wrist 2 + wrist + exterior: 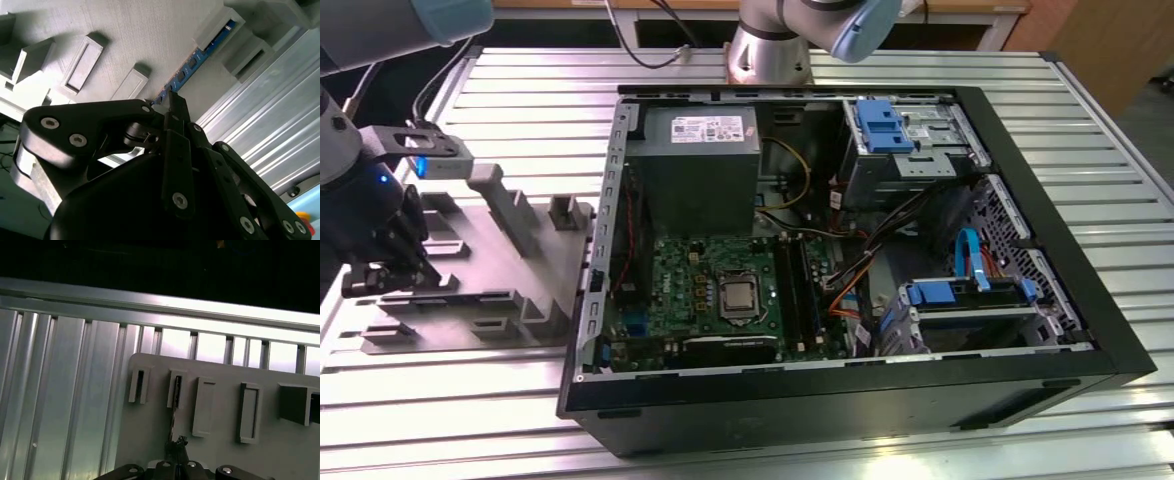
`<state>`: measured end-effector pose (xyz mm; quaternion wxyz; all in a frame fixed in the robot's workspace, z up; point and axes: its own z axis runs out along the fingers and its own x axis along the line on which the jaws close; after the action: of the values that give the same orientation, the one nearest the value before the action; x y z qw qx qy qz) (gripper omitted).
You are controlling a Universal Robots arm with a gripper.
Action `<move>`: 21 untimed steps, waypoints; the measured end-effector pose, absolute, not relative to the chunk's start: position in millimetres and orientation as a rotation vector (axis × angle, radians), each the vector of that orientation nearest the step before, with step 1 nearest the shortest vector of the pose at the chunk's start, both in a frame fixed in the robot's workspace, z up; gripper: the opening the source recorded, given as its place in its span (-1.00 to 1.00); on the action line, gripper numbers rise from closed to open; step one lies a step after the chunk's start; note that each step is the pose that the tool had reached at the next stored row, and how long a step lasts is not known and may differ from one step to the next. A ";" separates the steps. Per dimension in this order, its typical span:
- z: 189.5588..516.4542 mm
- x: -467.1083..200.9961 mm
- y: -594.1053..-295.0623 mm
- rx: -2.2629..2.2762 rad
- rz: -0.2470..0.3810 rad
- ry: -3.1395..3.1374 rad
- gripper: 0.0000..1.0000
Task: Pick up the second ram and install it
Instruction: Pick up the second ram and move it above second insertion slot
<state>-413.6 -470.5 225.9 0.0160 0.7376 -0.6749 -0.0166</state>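
Grey fixture plate [150,30] on ribbed table [60,390]: your gripper [172,99] had its fingers [179,112] pinched on the second ram [197,56], which looked light, stiff and brittle, so you needed a gentle mid-length hold.

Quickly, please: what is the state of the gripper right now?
Gripper: jaws closed on the second ram, which lies in the grey holder.

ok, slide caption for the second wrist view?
Gripper down at the blue second ram, which stands on edge in the grey fixture plate on the ribbed metal table.
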 end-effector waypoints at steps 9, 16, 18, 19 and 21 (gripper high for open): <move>225.6 -413.6 -470.5 2.241 -0.053 -2.156 -0.77; 225.4 -413.6 -470.6 2.237 -0.053 -2.160 -0.29; 223.4 -413.7 -470.6 2.237 -0.053 -2.160 -0.29; 222.0 -413.7 -470.6 2.237 -0.053 -2.160 -0.29; 218.9 -413.8 -470.6 2.238 -0.053 -2.159 -0.29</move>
<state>-413.8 -470.6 218.9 0.0156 0.7194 -0.6942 -0.0170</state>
